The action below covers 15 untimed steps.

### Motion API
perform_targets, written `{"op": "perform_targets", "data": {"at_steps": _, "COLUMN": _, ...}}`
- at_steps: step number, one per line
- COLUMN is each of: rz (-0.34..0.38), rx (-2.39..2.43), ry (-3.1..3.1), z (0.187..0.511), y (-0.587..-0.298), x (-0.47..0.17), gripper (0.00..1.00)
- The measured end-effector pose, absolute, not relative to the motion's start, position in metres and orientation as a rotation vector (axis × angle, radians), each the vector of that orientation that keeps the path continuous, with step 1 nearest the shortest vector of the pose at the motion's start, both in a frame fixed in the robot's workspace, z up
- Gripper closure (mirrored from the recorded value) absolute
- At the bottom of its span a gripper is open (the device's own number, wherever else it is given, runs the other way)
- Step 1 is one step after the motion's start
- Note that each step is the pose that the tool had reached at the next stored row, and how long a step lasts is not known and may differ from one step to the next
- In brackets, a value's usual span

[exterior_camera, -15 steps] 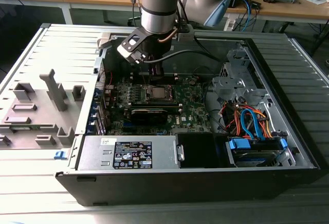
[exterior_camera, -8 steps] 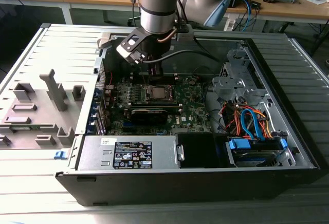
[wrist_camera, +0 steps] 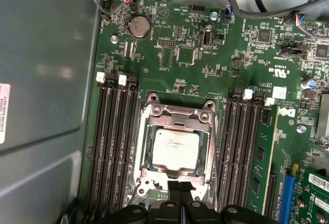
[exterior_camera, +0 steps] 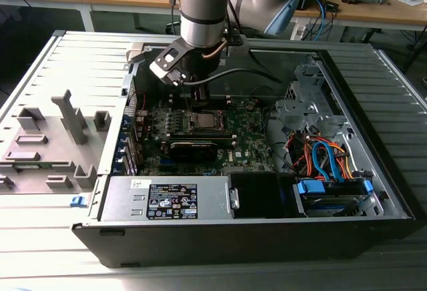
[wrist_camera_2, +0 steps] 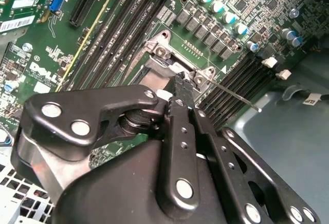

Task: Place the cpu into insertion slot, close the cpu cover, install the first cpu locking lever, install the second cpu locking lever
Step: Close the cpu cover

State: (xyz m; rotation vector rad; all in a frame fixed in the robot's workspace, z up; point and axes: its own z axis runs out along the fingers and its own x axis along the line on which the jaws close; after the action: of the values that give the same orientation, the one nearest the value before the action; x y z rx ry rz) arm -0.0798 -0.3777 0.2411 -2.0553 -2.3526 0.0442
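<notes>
The hand (wrist_camera_2: 177,88) looks like black metal to us, satin finish with shiny silver rivets. The cpu (wrist_camera: 176,148) has a dull, smooth silver-grey metal lid, and the cpu cover (wrist_camera: 177,113) framing it is brighter bare metal, slightly reflective. The locking lever (wrist_camera_2: 234,95) is thin bright steel wire. We'd call the motherboard (wrist_camera: 180,54) glossy green lacquered board, the memory slots (wrist_camera: 110,147) black plastic with white plastic clips, and the coin battery (wrist_camera: 139,26) polished metal. The computer case (wrist_camera: 46,54) is matt grey sheet metal, and the power supply (exterior_camera: 120,197) is bare silvery metal.
</notes>
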Motion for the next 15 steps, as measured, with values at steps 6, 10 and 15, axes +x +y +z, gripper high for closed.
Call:
{"op": "perform_targets", "data": {"at_steps": 6, "rz": 0.044, "rx": -2.069, "ry": -2.340, "z": 0.2362, "y": -0.3756, "x": -0.0799, "gripper": 0.89}}
{"op": "perform_targets", "data": {"at_steps": 10, "rz": 0.044, "rx": -2.098, "ry": -2.314, "z": 0.2330, "y": -0.3752, "x": -0.0799, "gripper": 0.89}}
{"op": "perform_targets", "data": {"at_steps": 15, "rz": 0.044, "rx": -2.098, "ry": -2.314, "z": 0.2312, "y": -0.3751, "x": -0.0799, "gripper": 0.89}}
